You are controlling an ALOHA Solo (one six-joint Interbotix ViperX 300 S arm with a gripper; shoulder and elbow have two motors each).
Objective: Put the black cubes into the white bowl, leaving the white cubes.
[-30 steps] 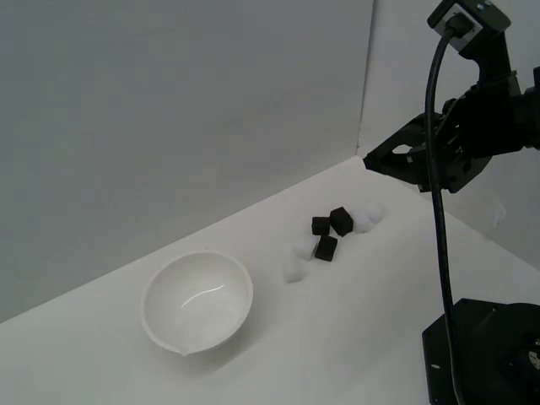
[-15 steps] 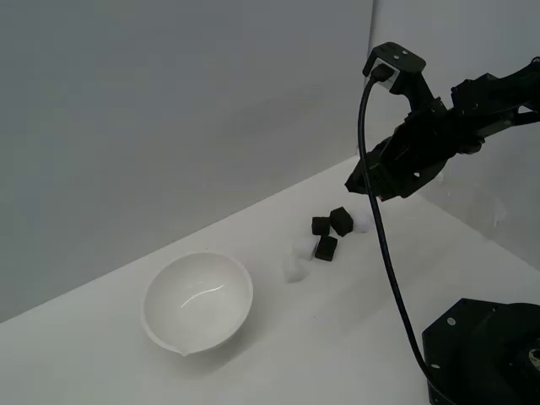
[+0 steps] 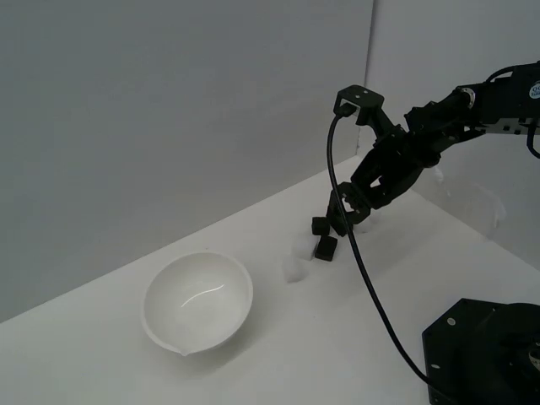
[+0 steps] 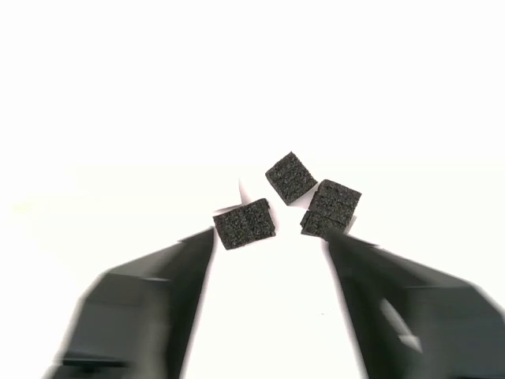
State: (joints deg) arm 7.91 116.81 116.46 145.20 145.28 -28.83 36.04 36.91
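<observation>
Now: arm angled down | gripper (image 4: 268, 237) spread wide, empty, just over black cubes (image 4: 291, 178) | white cubes (image 3: 292, 270) beside them | white bowl (image 3: 197, 301) well apart

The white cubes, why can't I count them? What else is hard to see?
- White cubes: exterior view, they fade into the white table; the pincer covers some.
- Wrist view: glare washes them out.
- Third black cube: exterior view, behind the pincer.
- White bowl: outside the wrist view.

Matte black cubes (image 4: 291, 178), glossy white bowl (image 3: 197, 300)
</observation>
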